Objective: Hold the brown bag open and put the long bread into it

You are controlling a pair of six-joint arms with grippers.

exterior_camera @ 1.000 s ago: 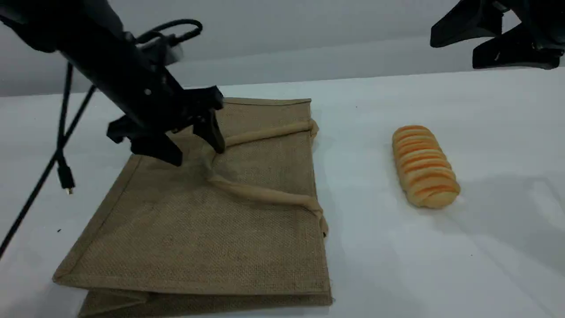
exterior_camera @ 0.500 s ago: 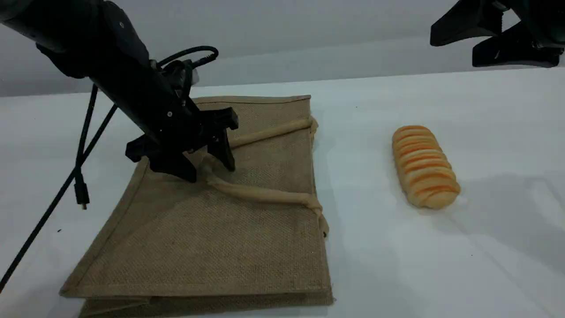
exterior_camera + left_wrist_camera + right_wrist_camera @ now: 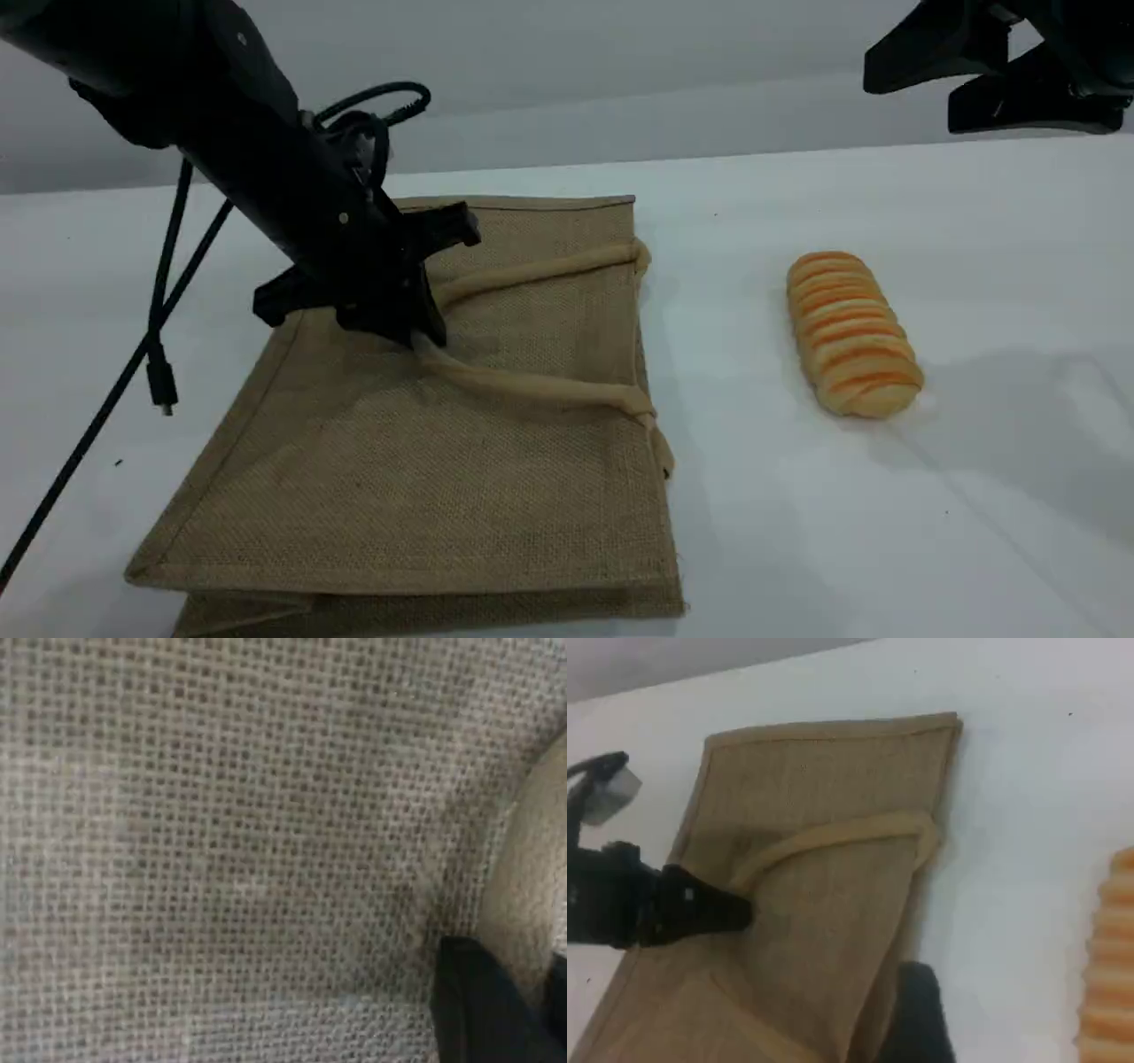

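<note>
The brown bag [image 3: 496, 461] lies flat on the white table, mouth facing right. Its beige loop handle [image 3: 532, 385] rests on the upper face. My left gripper [image 3: 425, 332] is down at the bend of that loop, shut on the handle. In the left wrist view, coarse weave [image 3: 221, 859] fills the frame, and the handle [image 3: 523, 886] sits by one black fingertip [image 3: 469, 1010]. The long bread [image 3: 850, 332], golden with orange ridges, lies to the bag's right, untouched. My right gripper [image 3: 912, 102] hangs open high at the top right, holding nothing. Its camera sees the bag [image 3: 824, 904] and the bread's end [image 3: 1112, 974].
A black cable [image 3: 159, 354] with a loose plug dangles from the left arm beside the bag's left edge. A pale wall [image 3: 567, 80] rises behind the table's far edge.
My left gripper came down onto the bag and closed on the handle's bend. The bag slid slightly to the right. The right arm and the bread have not moved.
</note>
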